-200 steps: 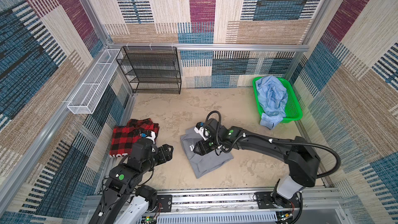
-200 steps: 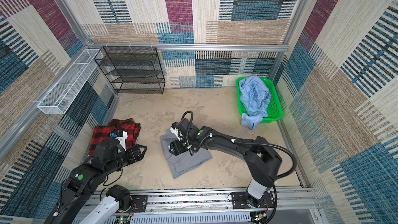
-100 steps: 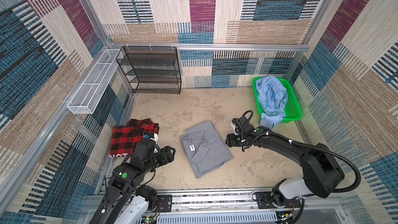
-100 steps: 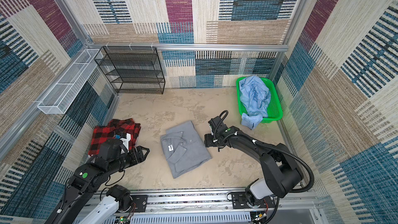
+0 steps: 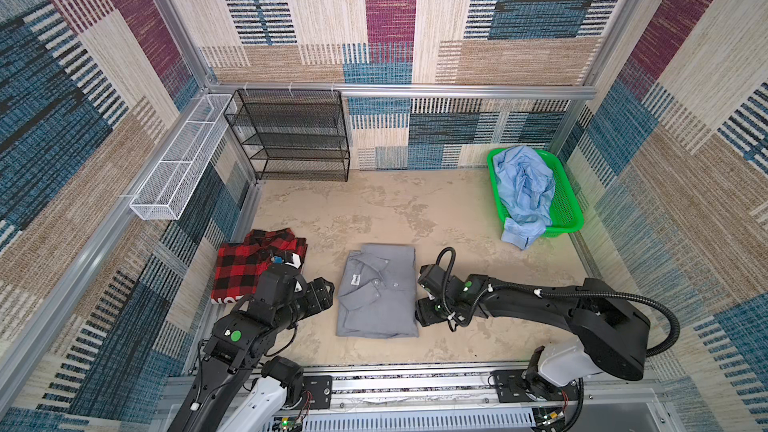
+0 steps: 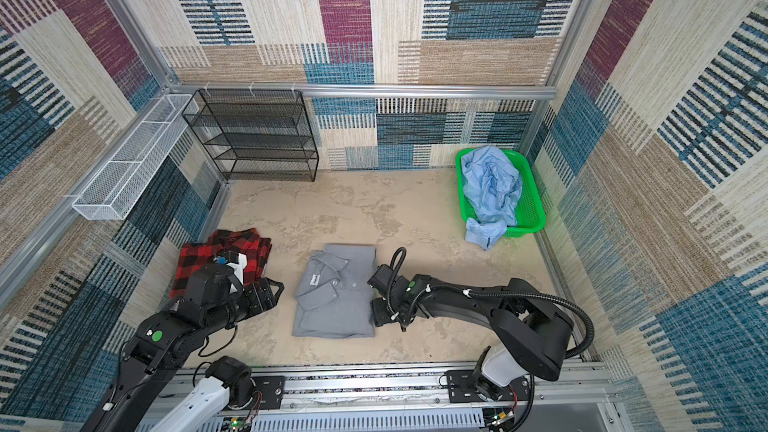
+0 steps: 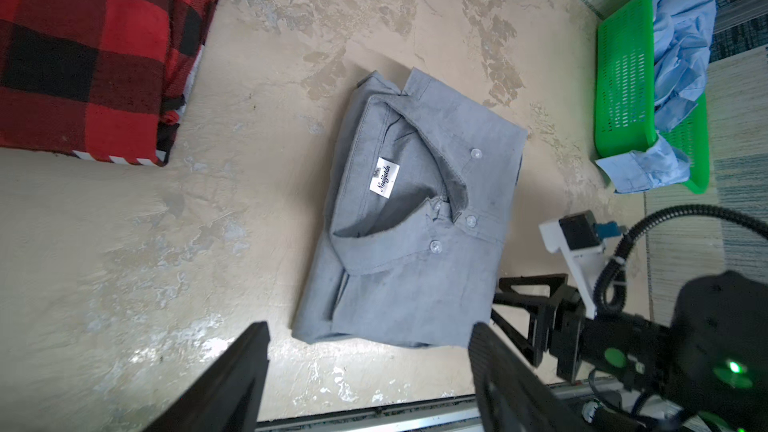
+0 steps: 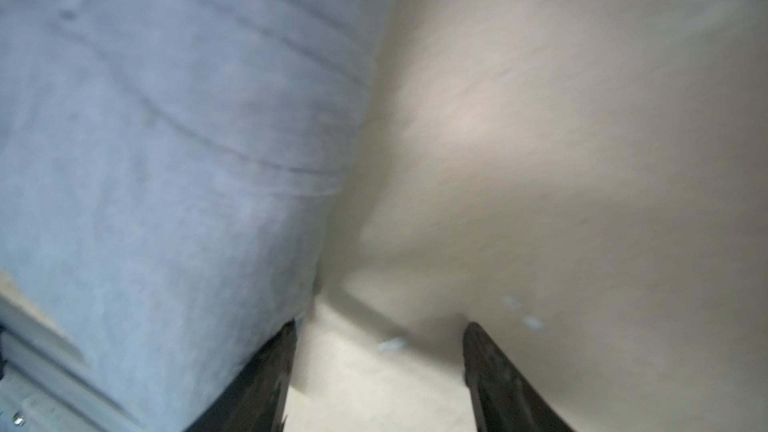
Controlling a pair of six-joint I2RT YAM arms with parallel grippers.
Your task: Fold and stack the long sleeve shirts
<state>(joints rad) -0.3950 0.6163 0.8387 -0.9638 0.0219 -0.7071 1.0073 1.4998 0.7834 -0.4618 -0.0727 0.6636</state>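
Observation:
The grey shirt [image 5: 378,290] [image 6: 336,292] [image 7: 415,222] lies folded, collar up, in the middle of the table. My left gripper [image 5: 328,297] [image 7: 369,328] hovers open just off its left edge, holding nothing. My right gripper [image 5: 419,299] [image 8: 380,326] is open and low at the shirt's right edge [image 8: 166,160], with only bare table between its fingers. The folded red-and-black plaid shirt [image 5: 245,268] [image 7: 83,56] rests at the left, partly behind my left arm. At the back right, the light blue shirt [image 5: 525,189] [image 7: 677,56] sits crumpled in the green basket [image 5: 567,209], one cuff hanging over the rim.
A black wire shelf rack [image 5: 291,135] stands against the back wall. A white wire basket [image 5: 178,160] hangs on the left wall. A metal rail [image 5: 415,384] runs along the table's front edge, and patterned walls close in the other sides.
My right gripper left the top of the grey shirt, swung out to the right, then came back to its right edge. The shirt now lies squarer. My left gripper stayed where it was.

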